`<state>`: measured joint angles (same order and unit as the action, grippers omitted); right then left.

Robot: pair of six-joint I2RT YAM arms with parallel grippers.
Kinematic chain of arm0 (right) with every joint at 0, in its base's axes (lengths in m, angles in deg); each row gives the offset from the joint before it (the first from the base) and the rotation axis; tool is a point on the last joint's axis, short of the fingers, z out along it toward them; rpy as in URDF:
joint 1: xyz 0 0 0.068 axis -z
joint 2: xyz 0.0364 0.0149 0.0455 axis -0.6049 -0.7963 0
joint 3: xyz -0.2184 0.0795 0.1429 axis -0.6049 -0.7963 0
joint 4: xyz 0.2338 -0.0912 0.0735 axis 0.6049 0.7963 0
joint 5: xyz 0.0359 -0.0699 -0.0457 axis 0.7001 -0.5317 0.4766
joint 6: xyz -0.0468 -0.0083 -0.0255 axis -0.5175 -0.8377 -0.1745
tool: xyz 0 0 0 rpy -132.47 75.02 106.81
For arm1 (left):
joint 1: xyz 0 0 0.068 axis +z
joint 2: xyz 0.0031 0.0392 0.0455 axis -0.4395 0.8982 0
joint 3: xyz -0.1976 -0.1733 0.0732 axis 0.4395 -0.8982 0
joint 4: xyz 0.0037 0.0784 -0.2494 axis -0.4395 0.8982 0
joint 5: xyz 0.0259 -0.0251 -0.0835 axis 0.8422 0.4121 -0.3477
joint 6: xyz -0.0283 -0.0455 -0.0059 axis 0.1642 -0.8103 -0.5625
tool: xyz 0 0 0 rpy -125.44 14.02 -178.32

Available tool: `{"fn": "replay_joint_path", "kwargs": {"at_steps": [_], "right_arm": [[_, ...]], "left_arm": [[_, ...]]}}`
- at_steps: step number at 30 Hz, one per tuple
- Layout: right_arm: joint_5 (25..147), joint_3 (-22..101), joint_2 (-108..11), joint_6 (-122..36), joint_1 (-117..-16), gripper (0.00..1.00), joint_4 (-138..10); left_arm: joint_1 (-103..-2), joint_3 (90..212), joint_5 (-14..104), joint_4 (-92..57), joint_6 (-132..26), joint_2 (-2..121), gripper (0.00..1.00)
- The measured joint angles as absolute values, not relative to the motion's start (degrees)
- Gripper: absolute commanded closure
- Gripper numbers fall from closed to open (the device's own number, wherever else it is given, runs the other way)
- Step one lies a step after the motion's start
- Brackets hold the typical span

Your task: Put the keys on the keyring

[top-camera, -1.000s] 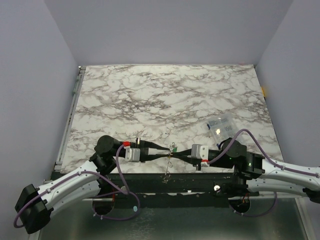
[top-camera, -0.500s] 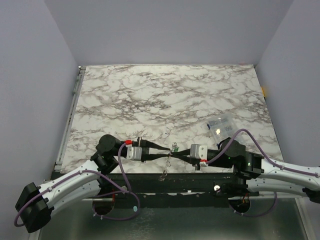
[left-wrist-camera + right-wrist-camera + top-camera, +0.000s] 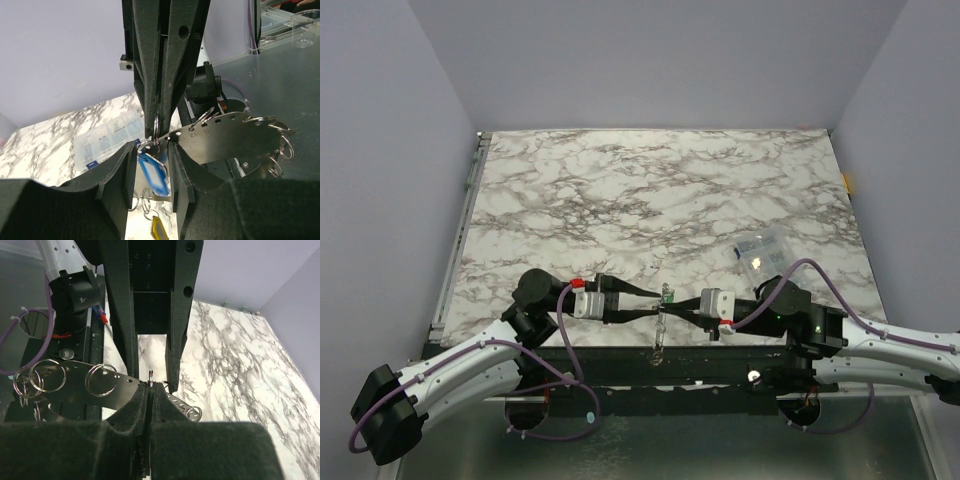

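My right gripper (image 3: pixel 672 308) (image 3: pixel 150 389) is shut on the keyring (image 3: pixel 150 374), a thin metal ring seen edge-on. A flat grey metal plate (image 3: pixel 225 137) with holes and several split rings hangs from it; it also shows in the right wrist view (image 3: pixel 80 390). My left gripper (image 3: pixel 653 305) (image 3: pixel 152 150) is open. Its jaws stand either side of the blue key tag (image 3: pixel 152 172) without pressing it. A yellow tag (image 3: pixel 159 231) hangs lower. A green tag (image 3: pixel 667 294) shows between the grippers in the top view. Both grippers meet tip to tip above the table's near edge.
A clear plastic box (image 3: pixel 760 250) lies on the marble table (image 3: pixel 650 200) behind my right arm; it also shows in the left wrist view (image 3: pixel 102 140). The metal plate (image 3: pixel 659 338) dangles over the dark front rail. Walls close in left, right and back.
The hanging metal plate has swung from a slant to nearly straight down. Both grippers stay tip to tip, shifted only slightly.
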<state>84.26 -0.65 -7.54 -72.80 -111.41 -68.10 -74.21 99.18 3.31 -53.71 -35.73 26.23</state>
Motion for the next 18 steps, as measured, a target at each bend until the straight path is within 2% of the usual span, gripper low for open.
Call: {"fn": "replay_joint_path", "kwargs": {"at_steps": [7,11,15,18], "right_arm": [[83.35,-0.65,-7.46,-72.93,-111.39,0.99,-68.08],[83.35,-0.65,-7.85,-72.93,-111.41,0.99,-68.12],[83.37,-0.65,-8.16,-72.93,-111.39,0.99,-68.34],[83.48,-0.65,-8.31,-72.91,-111.39,0.99,-68.34]], "left_arm": [[-74.26,99.29,3.2,-53.88,-36.43,27.19,0.64],[-74.26,99.29,3.48,-53.66,-36.63,27.17,0.77],[-74.26,99.29,4.16,-53.34,-36.76,26.9,1.0],[-74.04,99.29,5.19,-53.03,-36.61,26.55,1.0]]}}
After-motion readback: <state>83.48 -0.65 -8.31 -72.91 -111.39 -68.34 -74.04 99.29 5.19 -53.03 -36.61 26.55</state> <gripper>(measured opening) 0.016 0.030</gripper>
